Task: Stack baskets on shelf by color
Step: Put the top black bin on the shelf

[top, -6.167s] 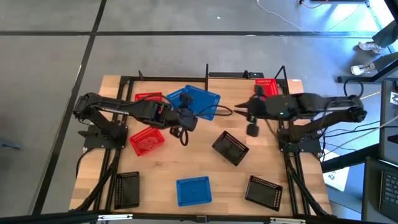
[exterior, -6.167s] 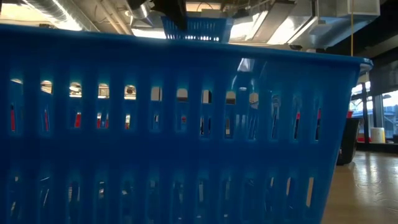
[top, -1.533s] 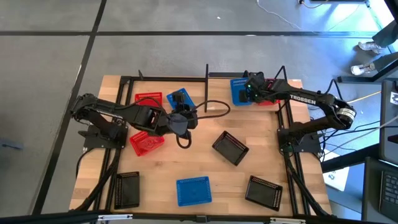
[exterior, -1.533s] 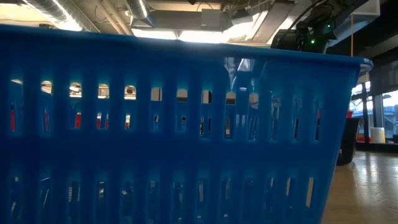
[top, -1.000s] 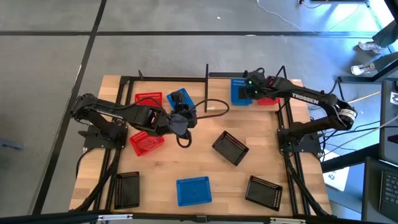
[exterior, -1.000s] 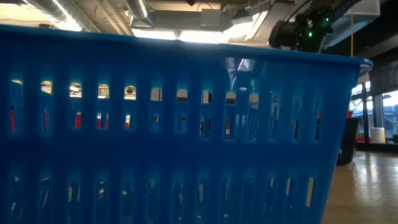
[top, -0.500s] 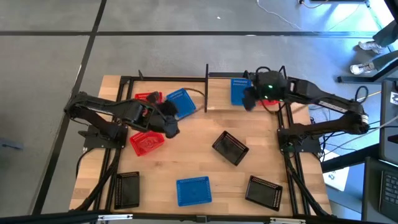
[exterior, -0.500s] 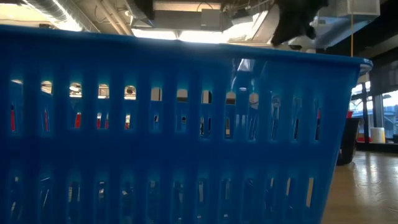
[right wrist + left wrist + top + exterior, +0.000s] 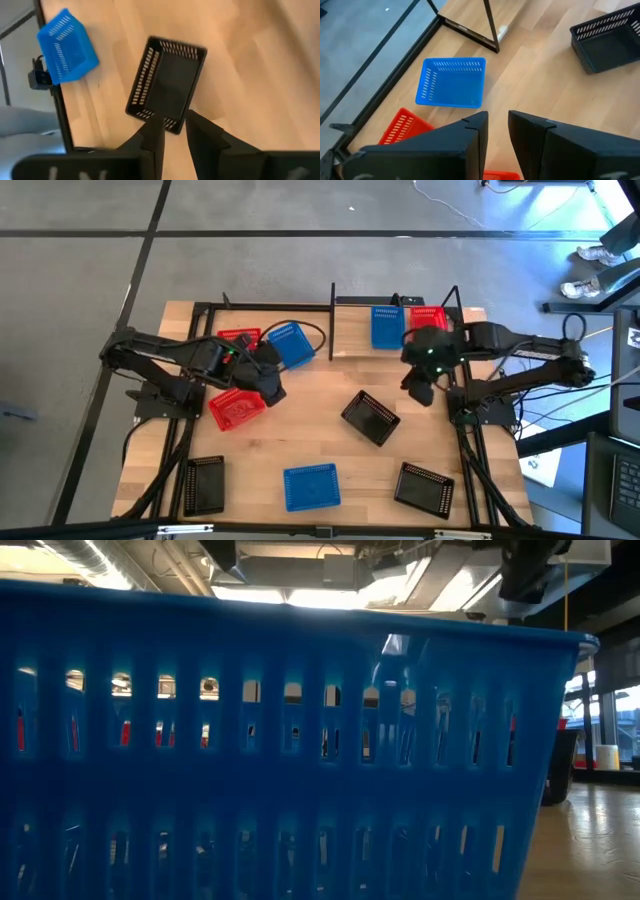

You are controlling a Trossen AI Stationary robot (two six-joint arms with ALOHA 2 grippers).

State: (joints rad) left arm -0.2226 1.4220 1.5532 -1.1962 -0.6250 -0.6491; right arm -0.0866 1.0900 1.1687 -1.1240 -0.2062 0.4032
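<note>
- Since the earlier frames, your right gripper [image 9: 417, 392] has let go of a blue basket [image 9: 387, 326] at the shelf [image 9: 333, 304] and swung back over the table — that basket now stands alone at the rear, just beside a red basket [image 9: 429, 315] at the shelf's right end.
- Its fingers [image 9: 154, 134] stand a little apart with nothing between them; in the right wrist view they hang over the tilted black basket [image 9: 370, 417] near the table's middle.
- Your left gripper [image 9: 270, 386] has likewise drawn away from a second blue basket [image 9: 290, 343], which lies skewed at the left rear next to another red basket [image 9: 238, 337]. Its fingers [image 9: 473, 137] show a narrow gap and hold nothing.
- Both blue baskets are released but well apart — not stacked on one another. In my judgement the colour grouping is only begun.
- Outstanding on the table: a red basket [image 9: 236, 407] just beside the left gripper, a third blue basket [image 9: 311, 485] at the front centre, a black basket [image 9: 205, 484] at the front left and another black basket [image 9: 424, 483] at the front right.
- The low view is filled by the wall of the front blue basket [image 9: 290, 760]; it tells you nothing further about the shelf.
- Likely next call: the right arm looks placed to take the central black basket. Mind its tilt — a grip on the rim will need squaring first.
- Risk noted: the skewed blue basket at the left may need straightening before anything will nest in it.
</note>
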